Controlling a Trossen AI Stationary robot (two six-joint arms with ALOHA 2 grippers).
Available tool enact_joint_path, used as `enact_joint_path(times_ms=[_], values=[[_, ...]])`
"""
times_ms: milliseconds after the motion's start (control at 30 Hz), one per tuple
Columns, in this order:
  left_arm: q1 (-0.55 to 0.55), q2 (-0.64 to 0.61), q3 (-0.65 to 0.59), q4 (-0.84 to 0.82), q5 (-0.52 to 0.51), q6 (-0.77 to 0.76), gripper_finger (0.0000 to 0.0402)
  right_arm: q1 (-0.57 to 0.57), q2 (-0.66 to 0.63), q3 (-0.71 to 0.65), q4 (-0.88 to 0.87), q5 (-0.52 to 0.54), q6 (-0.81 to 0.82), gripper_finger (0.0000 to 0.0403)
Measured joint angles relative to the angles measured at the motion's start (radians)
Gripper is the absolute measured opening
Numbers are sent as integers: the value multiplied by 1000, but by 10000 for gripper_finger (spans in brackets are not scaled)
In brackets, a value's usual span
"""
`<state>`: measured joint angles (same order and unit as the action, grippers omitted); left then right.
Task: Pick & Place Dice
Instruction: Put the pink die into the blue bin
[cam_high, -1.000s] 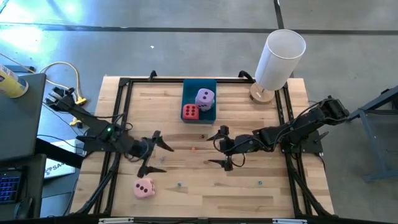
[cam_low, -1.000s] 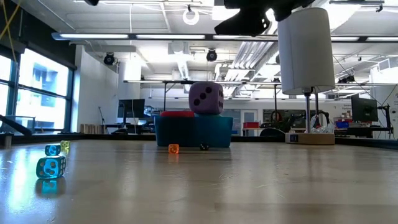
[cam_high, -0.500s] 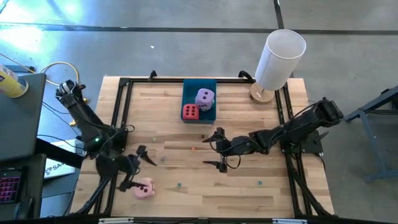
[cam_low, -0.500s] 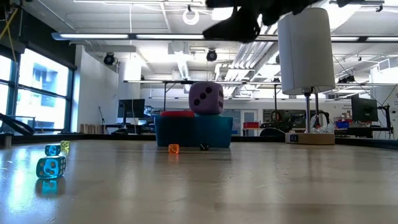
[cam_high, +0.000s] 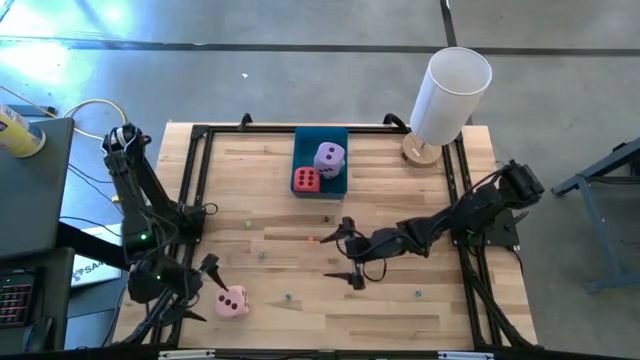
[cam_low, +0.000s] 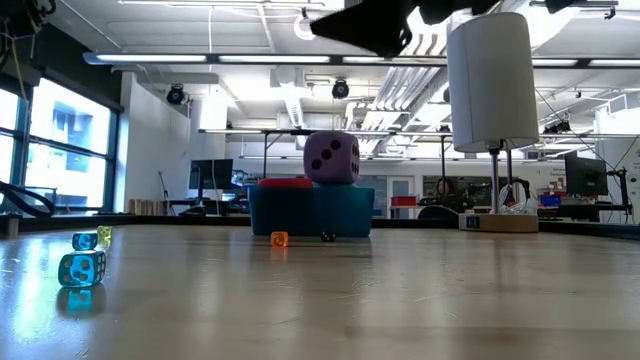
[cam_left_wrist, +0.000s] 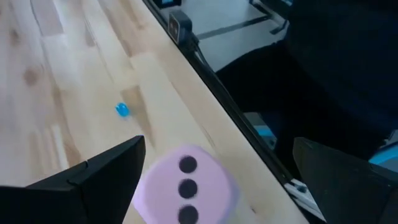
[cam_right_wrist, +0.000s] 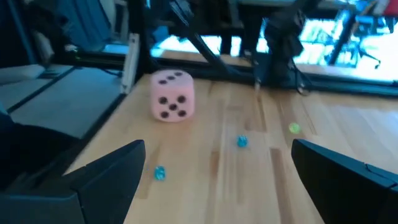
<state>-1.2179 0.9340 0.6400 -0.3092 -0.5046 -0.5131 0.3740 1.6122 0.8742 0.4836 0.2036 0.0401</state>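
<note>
A light pink die (cam_high: 232, 301) rests on the wooden table near its near left corner. My left gripper (cam_high: 205, 288) is open just left of it; in the left wrist view the pink die (cam_left_wrist: 186, 190) lies ahead, between the two spread fingers (cam_left_wrist: 219, 149). A red die (cam_high: 306, 180) and a lilac die (cam_high: 329, 157) sit on the blue tray (cam_high: 322, 136) at the far middle. My right gripper (cam_high: 348, 253) is open and empty above the table's middle; its wrist view (cam_right_wrist: 217, 148) sees the pink die (cam_right_wrist: 172, 94) far off. No large teal die shows.
A white cylinder (cam_high: 450, 95) stands on a round base at the far right corner. Several tiny coloured dice lie scattered on the table, among them a blue one (cam_low: 82, 269) and an orange one (cam_low: 279, 239). Black frame rails (cam_high: 190, 190) run along the table's sides.
My left gripper has swung from the table's left middle toward the near edge and come down beside the pink die, staying open. My right gripper has drifted a little toward the left and near edges. The dice have kept still.
</note>
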Motion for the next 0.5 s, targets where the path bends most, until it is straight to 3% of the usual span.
enact_joint_path(times_ms=[200,500], values=[[-3,0,-102,142,-1,2,398,33,0,0,1,1,-9,396],[-3,0,-182,213,1,80,398,39,0,0,1,4,-10,396]])
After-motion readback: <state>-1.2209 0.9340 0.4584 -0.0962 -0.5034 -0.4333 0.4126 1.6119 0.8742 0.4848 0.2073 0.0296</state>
